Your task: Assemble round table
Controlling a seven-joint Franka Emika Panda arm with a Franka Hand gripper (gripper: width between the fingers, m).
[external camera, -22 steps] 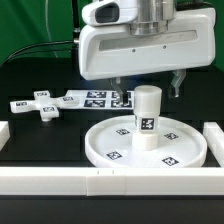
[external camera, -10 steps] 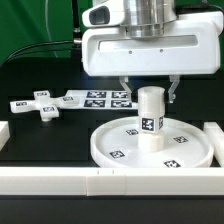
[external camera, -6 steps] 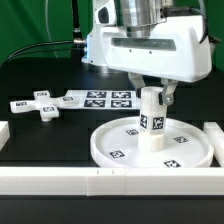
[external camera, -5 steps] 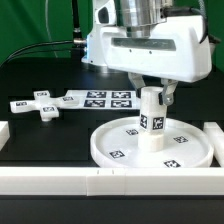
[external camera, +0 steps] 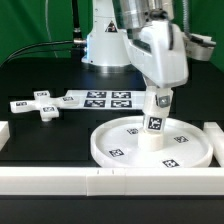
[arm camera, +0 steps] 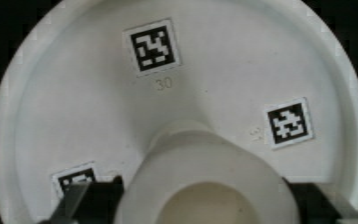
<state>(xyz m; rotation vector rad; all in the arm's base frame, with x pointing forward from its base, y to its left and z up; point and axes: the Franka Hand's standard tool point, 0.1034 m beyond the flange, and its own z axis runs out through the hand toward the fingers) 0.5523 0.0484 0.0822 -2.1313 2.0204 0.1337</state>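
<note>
The large round disc (external camera: 100,150) lies flat on the black table, rim up. The short cylindrical leg (external camera: 153,130) stands upright at its centre. My gripper (external camera: 160,100) is turned at an angle and is shut on the top of the leg. In the wrist view the leg's rounded top (arm camera: 202,165) sits between my dark fingers (arm camera: 91,195), with the disc (arm camera: 87,90) and its tags below. The cross-shaped foot (external camera: 40,106) lies loose on the table at the exterior view's left.
The marker board (external camera: 100,98) lies behind the disc, next to the foot. White border rails run along the front (external camera: 100,182) and stand at the right (external camera: 215,135) and left (external camera: 3,130).
My gripper moved level over the leg, closed on its top and has twisted round its vertical axis. The leg stays upright on the disc.
</note>
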